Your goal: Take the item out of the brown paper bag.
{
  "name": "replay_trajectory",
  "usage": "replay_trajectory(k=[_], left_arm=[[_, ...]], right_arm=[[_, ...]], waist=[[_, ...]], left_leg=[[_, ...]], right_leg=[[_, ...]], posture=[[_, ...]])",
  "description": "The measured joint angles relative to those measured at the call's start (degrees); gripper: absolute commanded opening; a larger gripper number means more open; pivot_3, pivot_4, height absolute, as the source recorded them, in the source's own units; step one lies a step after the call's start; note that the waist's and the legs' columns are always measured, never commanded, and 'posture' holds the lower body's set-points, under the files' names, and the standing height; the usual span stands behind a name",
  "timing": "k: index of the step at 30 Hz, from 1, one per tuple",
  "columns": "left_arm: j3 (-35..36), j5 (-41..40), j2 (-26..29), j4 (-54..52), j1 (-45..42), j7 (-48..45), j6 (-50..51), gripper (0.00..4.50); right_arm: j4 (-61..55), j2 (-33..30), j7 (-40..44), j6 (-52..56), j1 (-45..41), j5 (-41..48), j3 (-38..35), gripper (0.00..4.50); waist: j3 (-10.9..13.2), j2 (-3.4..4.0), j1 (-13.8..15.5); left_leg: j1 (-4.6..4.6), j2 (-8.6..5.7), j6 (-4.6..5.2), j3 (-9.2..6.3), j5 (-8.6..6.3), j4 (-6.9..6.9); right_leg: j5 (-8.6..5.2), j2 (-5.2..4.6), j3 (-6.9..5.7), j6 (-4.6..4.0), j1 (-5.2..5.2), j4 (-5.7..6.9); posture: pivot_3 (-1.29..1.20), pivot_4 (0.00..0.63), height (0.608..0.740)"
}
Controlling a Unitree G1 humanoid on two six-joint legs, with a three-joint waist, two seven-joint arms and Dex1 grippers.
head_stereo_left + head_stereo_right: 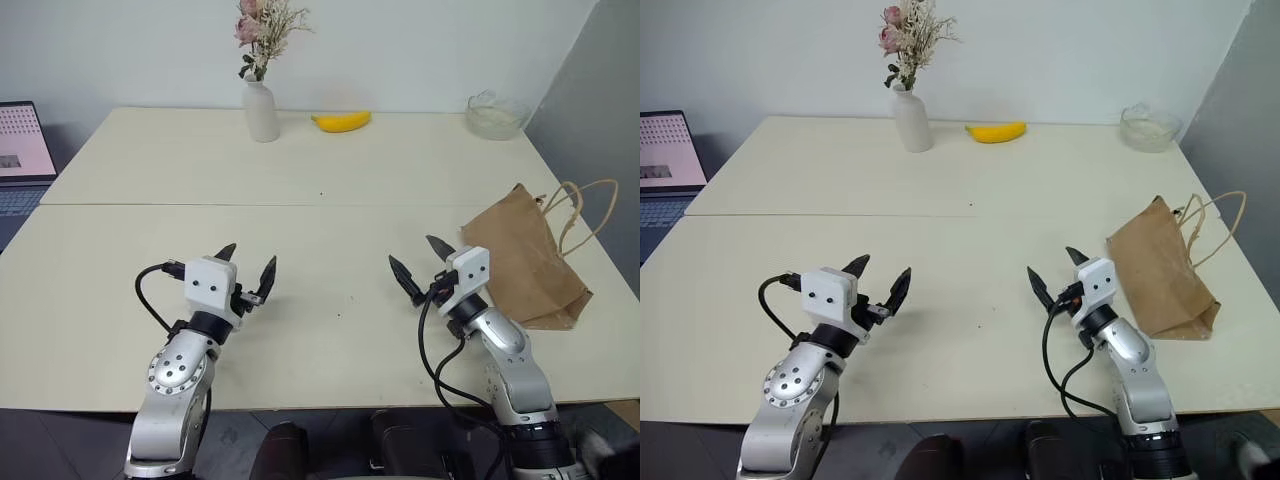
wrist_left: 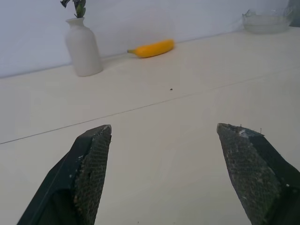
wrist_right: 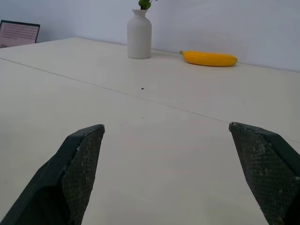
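Presently catalogued, left to right, as found:

Laptop (image 1: 20, 150): at far left edge, beyond the surface (image 1: 330, 250), screen lit.

Left gripper (image 1: 250, 268): hovering above the near part of the surface, fingers partly open, holding nothing.

Vase (image 1: 261, 110): white, upright near the far edge, dried flowers in it.

Banana (image 1: 342, 121): just beside the vase, lying flat; not the task's thing.

Right gripper (image 1: 418, 258): hovering near the bag, apart from it, fingers spread wide, empty.

Glass bowl (image 1: 496, 115): at far right corner.

Brown paper bag (image 1: 525, 260): lying on its side at the right edge, creased, cord handles (image 1: 585, 205) looping past the edge. Mouth apparently turned toward the handles, away from the gripper. Judged light, limp, liable to slide or crumple when pushed; best pinned or lifted at the rim or handles.

Item: hidden, presumably inside the bag. Judged smooth, rounded, somewhat slippery; best pinched across its plump middle.

Surface: pale cream, matt, a seam running across its middle. Room: plain white wall behind, grey panel at right.
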Motion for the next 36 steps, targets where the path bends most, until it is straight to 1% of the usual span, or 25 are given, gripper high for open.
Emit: replay_trajectory(k=[11,14,16,18,22,25,27,29,32,36], left_arm=[[-0.79,-0.59,0.9,-0.86,0.51,-0.83,2.02,3.77],[-0.83,-0.7,1.84,-1.87,-0.05,-0.98,4.25,3.77],[-0.89,-1.35,3.7,-2.98,-1.45,-2.17,6.66,3.77],[-0.88,-2.76,4.28,-3.57,-3.22,-3.37,7.84,3.77],[-3.45,-7.23,8.37,-3.93,-13.64,-11.69,8.52,3.77],[-6.78,-11.63,9.78,-3.23,-20.04,-18.84,10.33,3.77],[-9.09,-14.9,10.14,-1.31,-23.9,-23.75,11.85,3.77],[-9.81,-16.88,10.21,0.33,-26.49,-26.76,12.74,3.77],[-11.46,-18.59,9.83,5.02,-31.06,-31.4,12.77,3.77],[-13.36,-19.27,9.35,8.86,-33.85,-36.22,12.51,3.77]], right_arm=[[-0.12,-0.33,0.7,0.15,0.96,-0.02,0.18,4.5],[-0.68,-0.64,0.9,0.64,1.53,-0.05,0.26,4.5],[-2.81,-1.14,0.99,1.31,2.59,-0.08,0.34,4.5],[-4.58,-1.74,0.99,1.47,3.41,-0.15,0.36,4.5],[-15.0,-4.18,0.29,4.23,9.14,0.06,-0.68,4.5],[-23.19,-5.69,-0.67,8.51,14.62,2.05,-3.74,4.5],[-29.28,-7.55,-1.45,11.88,19.17,3.65,-7.76,4.5],[-34.07,-8.53,-2.18,14.51,21.92,5.19,-11.25,4.5],[-41.3,-7.31,-5.57,18.41,27.33,8.37,-18.77,4.5],[-45.72,-6.0,-10.07,23.44,30.41,11.13,-25.31,4.5]], waist=[[0.0,0.0,0.0],[0.0,0.0,-0.01],[0.0,0.0,-0.01],[0.01,0.01,0.01],[0.02,-0.01,0.59],[0.02,0.01,0.31],[0.02,0.0,0.24],[0.02,0.0,0.04],[0.02,0.02,0.0],[0.01,0.03,-0.11]], left_leg=[[0.0,0.0,0.0,-0.01,0.0,0.0],[0.0,0.0,0.0,-0.01,0.0,0.0],[0.0,0.0,0.0,-0.03,0.0,0.0],[-0.02,-0.01,0.0,-0.02,0.0,0.0],[-0.09,-0.08,0.0,-0.13,0.0,0.0],[-0.1,-0.1,0.0,-0.06,-0.01,0.0],[-0.13,-0.11,0.01,-0.07,-0.02,0.01],[-0.08,-0.09,0.01,-0.08,-0.02,0.0],[-0.03,-0.07,0.0,-0.16,-0.01,0.01],[0.01,-0.09,0.0,-0.11,-0.01,0.02]], right_leg=[[-0.02,0.0,0.0,-0.03,0.0,0.0],[-0.03,0.0,0.0,-0.05,0.0,0.0],[-0.03,0.0,-0.02,-0.05,0.0,0.0],[-0.03,0.0,-0.02,-0.05,0.0,0.0],[-0.03,-0.01,-0.13,-0.03,0.01,-0.08],[0.0,-0.04,-0.06,0.13,0.04,-0.15],[-0.01,-0.04,-0.07,0.18,0.04,-0.16],[-0.01,-0.03,-0.07,0.18,0.05,-0.14],[-0.01,0.01,-0.14,0.17,0.07,-0.08],[-0.15,0.0,-0.06,-0.07,0.1,-0.07]], posture=[[0.0,0.15,0.74],[0.0,0.15,0.74],[0.0,0.15,0.74],[0.0,0.15,0.74],[0.0,0.15,0.74],[0.0,0.15,0.74],[0.0,0.15,0.74],[0.0,0.15,0.74],[0.0,0.15,0.74],[0.0,0.15,0.74]])
